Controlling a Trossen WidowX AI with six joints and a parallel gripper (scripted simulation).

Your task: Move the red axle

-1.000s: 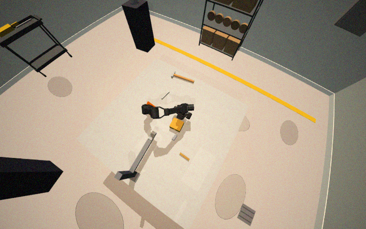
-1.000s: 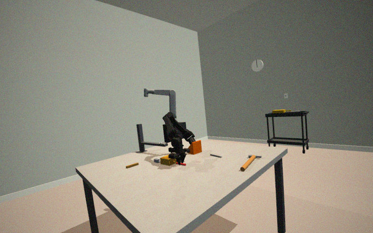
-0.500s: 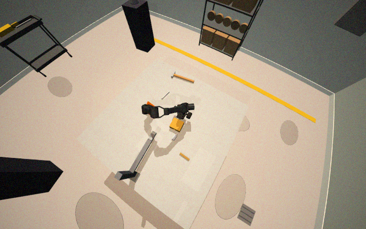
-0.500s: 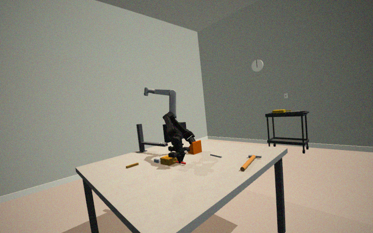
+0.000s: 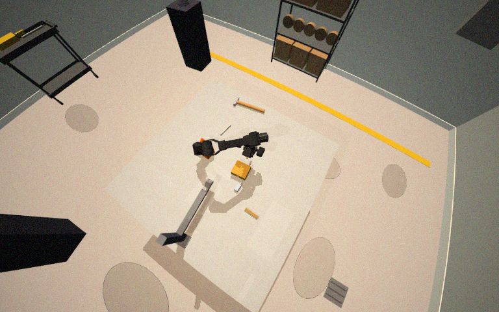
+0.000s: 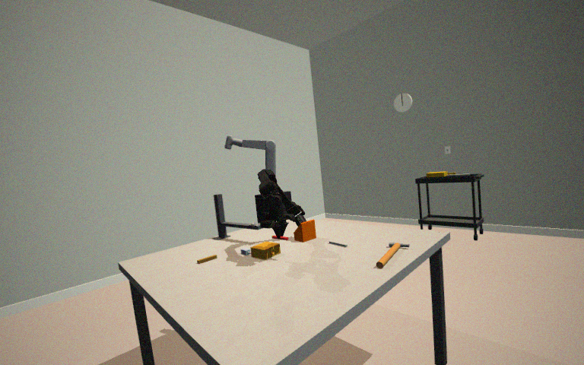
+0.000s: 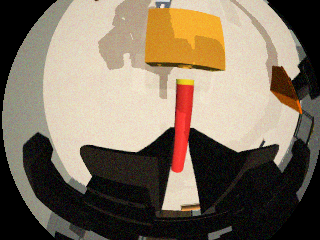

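Seen left to right in the exterior view, a short, narrow ochre bar (image 5: 251, 213) (image 6: 206, 258) lies on the pale, dark-legged table (image 5: 147, 176) (image 6: 301, 296) (image 7: 75, 90) at far left. Beyond it stands a slim dark upright post (image 6: 220, 215). Next comes a small whitish block (image 5: 237, 187) (image 6: 245, 252) (image 7: 163, 4), just beside a larger, box-shaped yellow-orange block (image 5: 240, 169) (image 6: 265, 250) (image 7: 185, 37) resting on the tabletop.

At center, the black parallel-jaw gripper (image 5: 248, 155) (image 6: 280, 236) (image 7: 180, 132) points its fingers down, drawn nearly together and clamped on the slender red cylindrical axle (image 6: 280, 238) (image 7: 183, 110). The wrist view shows the rod passing between the two dark fingertips, its yellow-tipped end reaching toward the yellow-orange block, with a gap separating the two. The axle is outside that block, and the fingers are closed on the axle. In the top view the arm covers most of the grip; whether the axle clears the tabletop cannot be told for certain.

Right of the gripper sits a bright orange block with a sloped side (image 5: 202, 140) (image 6: 306, 230) (image 7: 285, 91), close by the black arm. The axle is not set on it. Farther right are a thin grey metal rod (image 5: 225, 129) (image 6: 338, 243) and a hammer with an orange handle (image 5: 251, 106) (image 6: 388, 255), both lying on the table. At far right, a black two-tier cart (image 5: 29, 43) (image 6: 449, 178) stands on the floor, well apart from the table.
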